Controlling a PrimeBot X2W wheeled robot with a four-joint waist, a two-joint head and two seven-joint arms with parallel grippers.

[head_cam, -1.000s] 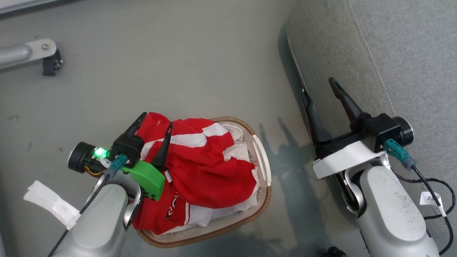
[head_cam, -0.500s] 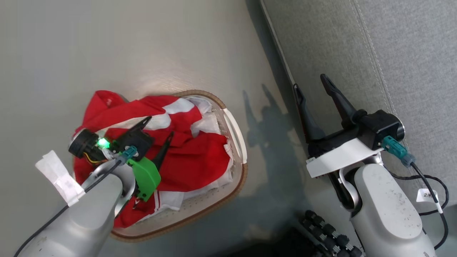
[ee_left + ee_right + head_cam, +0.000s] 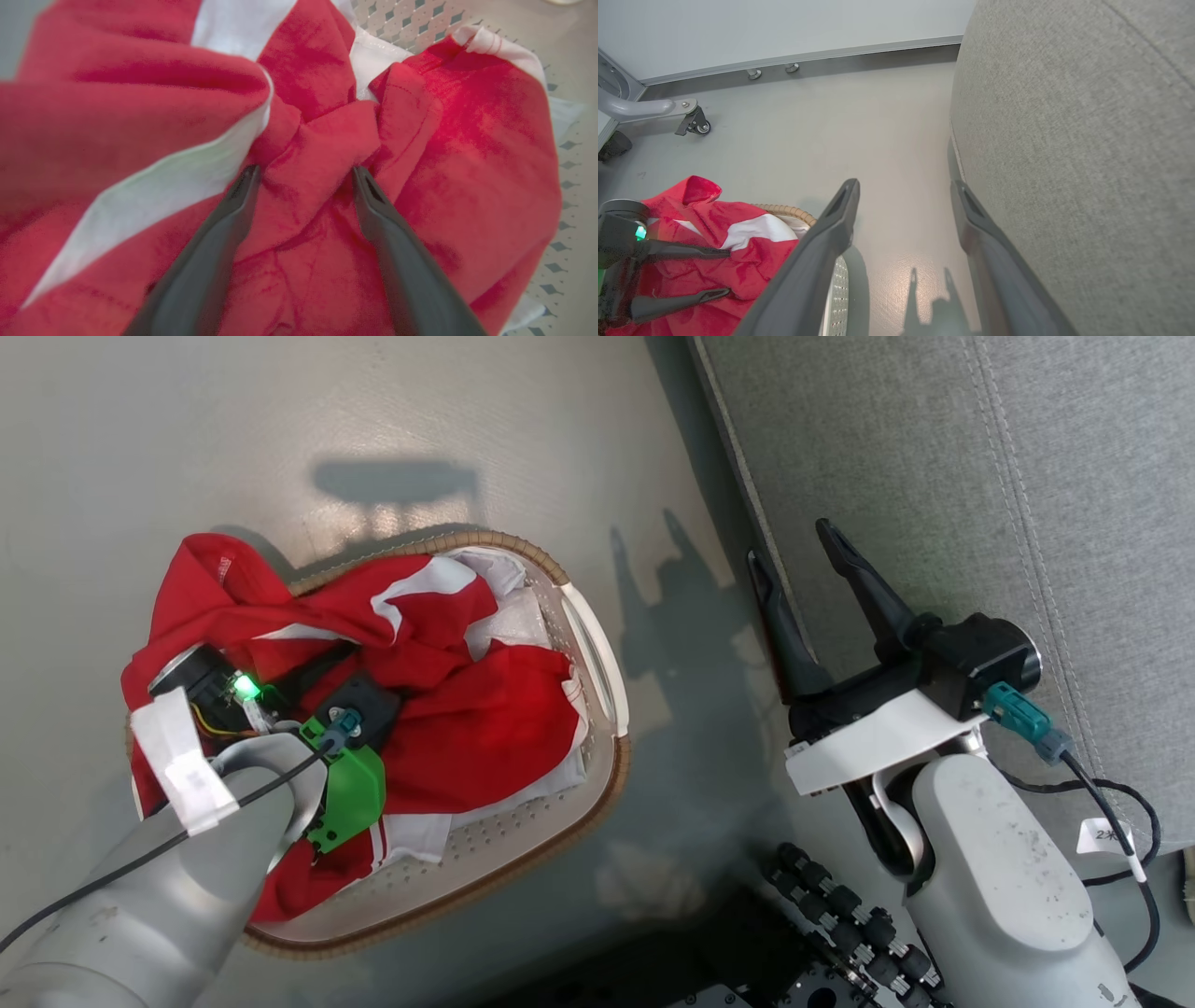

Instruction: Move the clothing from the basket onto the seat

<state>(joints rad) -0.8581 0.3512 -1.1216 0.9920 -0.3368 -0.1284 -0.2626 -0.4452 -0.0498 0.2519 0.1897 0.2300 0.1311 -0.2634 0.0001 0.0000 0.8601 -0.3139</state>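
- Left tool [image 3: 304, 170] is down in the red clothing [image 3: 467, 737], fingers spread wide with a fold bunched between them, not pinched.
- Right tool [image 3: 790, 543] hangs wide and empty beside the seat [image 3: 934, 476] edge.
- The clothing is heaped in the basket [image 3: 597, 644] on the floor [image 3: 373, 411], one end spilling over the rim.

Spread fingers [image 3: 210, 242] astride clothing [image 3: 317, 140] fold, seemingly touching

Speckled pale forearms [image 3: 999, 896] carry teal plugs [image 3: 1018, 712] and white tape [image 3: 182, 765]; the right tool [image 3: 790, 541] has dark fingers [image 3: 868, 593].
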